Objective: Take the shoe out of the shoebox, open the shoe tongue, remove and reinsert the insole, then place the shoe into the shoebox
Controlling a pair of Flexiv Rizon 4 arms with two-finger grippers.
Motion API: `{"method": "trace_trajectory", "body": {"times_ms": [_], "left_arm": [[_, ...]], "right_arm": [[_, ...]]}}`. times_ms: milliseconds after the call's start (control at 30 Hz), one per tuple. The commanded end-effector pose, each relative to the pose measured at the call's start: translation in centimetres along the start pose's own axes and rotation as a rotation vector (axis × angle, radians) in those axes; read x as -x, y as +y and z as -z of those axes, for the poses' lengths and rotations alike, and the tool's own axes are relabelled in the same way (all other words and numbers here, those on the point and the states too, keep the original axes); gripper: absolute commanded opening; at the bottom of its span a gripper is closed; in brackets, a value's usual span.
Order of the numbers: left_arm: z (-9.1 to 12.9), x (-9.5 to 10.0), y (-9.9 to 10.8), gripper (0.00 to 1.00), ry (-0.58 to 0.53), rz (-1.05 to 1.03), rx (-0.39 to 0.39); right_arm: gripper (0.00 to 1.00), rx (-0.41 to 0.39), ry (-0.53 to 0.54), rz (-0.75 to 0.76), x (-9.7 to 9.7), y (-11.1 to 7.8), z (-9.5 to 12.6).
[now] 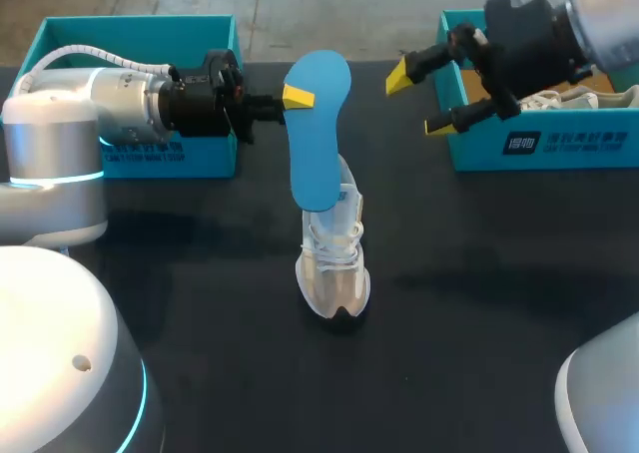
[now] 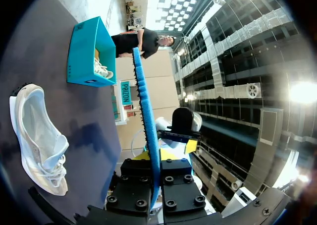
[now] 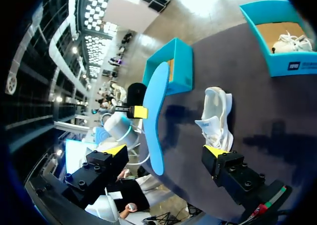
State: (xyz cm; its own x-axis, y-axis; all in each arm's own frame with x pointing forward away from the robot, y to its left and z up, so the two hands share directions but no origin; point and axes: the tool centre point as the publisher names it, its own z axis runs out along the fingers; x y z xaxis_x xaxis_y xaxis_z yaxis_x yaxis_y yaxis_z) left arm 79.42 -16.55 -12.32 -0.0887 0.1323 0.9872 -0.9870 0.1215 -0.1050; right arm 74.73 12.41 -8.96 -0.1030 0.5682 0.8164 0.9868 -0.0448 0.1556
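Note:
A white shoe stands on the black table, toe toward the front edge. Above its heel, a blue insole is held roughly level, its near end well above the shoe. My left gripper is shut on the insole's far part; in the left wrist view the insole runs edge-on out from between the left gripper's fingers, with the shoe beside it. My right gripper hovers open to the right, apart from the insole. From my right gripper, the insole and shoe lie ahead.
A teal shoebox at the back right holds another white shoe. A second teal box stands at the back left behind my left arm. The shoe is surrounded by bare table.

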Motion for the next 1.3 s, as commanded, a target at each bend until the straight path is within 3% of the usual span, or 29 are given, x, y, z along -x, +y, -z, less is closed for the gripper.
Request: {"method": "trace_trajectory", "body": {"times_ms": [33,967,1100,1300], "left_arm": [[0.01,-0.07,0.07,0.00,-0.003,0.000,0.000],[0.01,-0.07,0.07,0.00,-0.003,0.000,0.000],[-0.11,-0.02,0.34,0.00,-0.093,-0.309,0.121],[-0.01,0.83,0.21,0.00,-0.218,-0.704,0.153]], "right_arm": [[1.00,-0.013,0.339,0.000,0.48,0.51,-0.62],[1.00,0.006,0.362,-0.020,1.06,0.93,-1.61],[1.00,0.006,0.362,-0.020,1.06,0.93,-1.61],[1.00,0.006,0.362,-0.020,1.06,0.93,-1.61]]}}
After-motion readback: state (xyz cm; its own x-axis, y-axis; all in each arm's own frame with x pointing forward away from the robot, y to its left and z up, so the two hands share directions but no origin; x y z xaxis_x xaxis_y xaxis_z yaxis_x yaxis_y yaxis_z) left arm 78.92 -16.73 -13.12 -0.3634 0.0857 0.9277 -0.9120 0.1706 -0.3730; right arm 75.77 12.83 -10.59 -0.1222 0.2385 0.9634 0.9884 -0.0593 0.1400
